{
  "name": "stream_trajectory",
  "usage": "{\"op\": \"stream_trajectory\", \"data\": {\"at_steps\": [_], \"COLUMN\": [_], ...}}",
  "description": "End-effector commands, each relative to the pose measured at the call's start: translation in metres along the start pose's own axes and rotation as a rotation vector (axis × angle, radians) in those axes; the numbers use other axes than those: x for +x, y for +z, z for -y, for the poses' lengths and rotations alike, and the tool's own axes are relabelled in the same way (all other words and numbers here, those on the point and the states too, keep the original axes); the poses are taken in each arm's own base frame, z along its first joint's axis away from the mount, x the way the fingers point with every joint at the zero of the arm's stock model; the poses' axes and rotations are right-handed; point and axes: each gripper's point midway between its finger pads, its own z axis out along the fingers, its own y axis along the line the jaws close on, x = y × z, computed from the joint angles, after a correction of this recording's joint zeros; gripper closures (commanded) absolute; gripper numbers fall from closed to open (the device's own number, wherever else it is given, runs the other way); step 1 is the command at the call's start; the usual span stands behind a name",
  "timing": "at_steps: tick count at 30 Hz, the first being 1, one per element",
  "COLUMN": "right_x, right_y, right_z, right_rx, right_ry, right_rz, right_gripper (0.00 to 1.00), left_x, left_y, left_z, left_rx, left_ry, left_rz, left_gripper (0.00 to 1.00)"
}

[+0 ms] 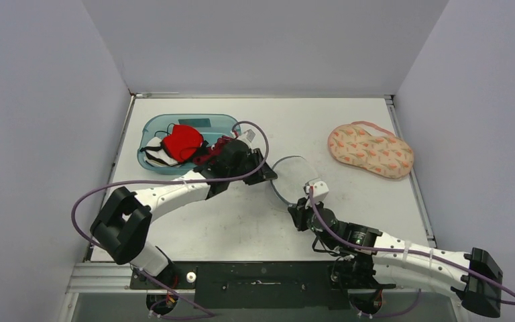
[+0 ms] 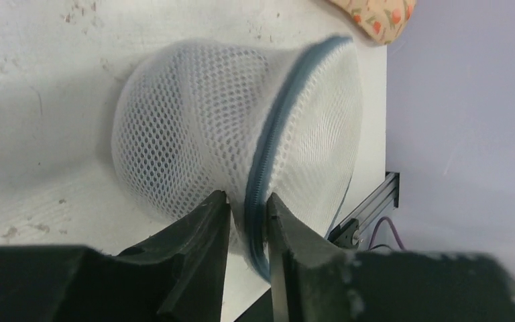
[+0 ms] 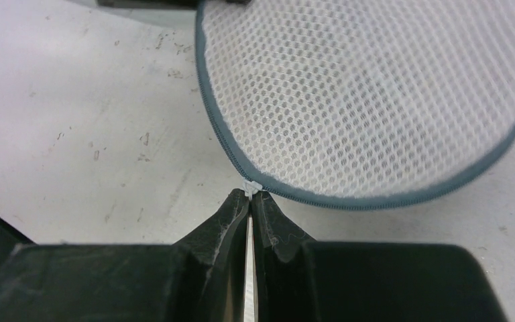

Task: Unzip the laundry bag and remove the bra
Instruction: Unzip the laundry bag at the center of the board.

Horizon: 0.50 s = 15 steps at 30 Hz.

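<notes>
A round white mesh laundry bag (image 1: 294, 176) with a blue-grey zipper rim lies mid-table. In the left wrist view the bag (image 2: 228, 127) bulges; my left gripper (image 2: 248, 211) is slightly open around its zipper seam (image 2: 275, 134) at the left edge. In the right wrist view my right gripper (image 3: 250, 196) is shut on the small white zipper pull (image 3: 251, 186) at the bag's (image 3: 375, 87) near rim. In the top view the left gripper (image 1: 265, 172) and the right gripper (image 1: 303, 201) sit on either side of the bag. No bra shows through the mesh.
A teal bin (image 1: 154, 127) with red, black and white garments stands at the back left. A peach floral padded item (image 1: 370, 149) lies at the back right; its corner shows in the left wrist view (image 2: 382, 13). The table's right edge has a metal rail (image 2: 369, 215).
</notes>
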Motion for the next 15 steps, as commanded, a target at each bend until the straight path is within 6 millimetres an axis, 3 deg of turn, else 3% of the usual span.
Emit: {"op": "stream_trajectory", "data": {"at_steps": [1,4,8,11,15], "right_x": [-0.011,-0.013,-0.018,-0.020,-0.017], "right_y": [0.006,0.011,0.017,0.020,0.024], "right_z": [-0.015,-0.020,-0.032,-0.038,-0.041], "right_rx": [-0.023,-0.033,-0.067,-0.081,-0.081], "right_ry": [0.015,0.038,0.054,0.046,0.029], "right_rz": [0.052,0.066,0.077,0.076,0.063], "right_gripper": [0.95,0.95,0.95,0.95,0.95], "left_x": [-0.033,-0.030,-0.014,0.005,0.016], "left_y": [0.009,0.010,-0.014,-0.036,-0.050], "left_z": [0.021,0.018,-0.007,-0.016,0.009], "left_rx": [0.040,0.014,-0.105,-0.103,0.039], "left_ry": [0.061,0.051,0.031,-0.024,-0.096], "left_rz": [0.047,0.021,0.035,0.054,0.101], "left_gripper": [0.64,0.32,0.02,0.04,0.04]}}
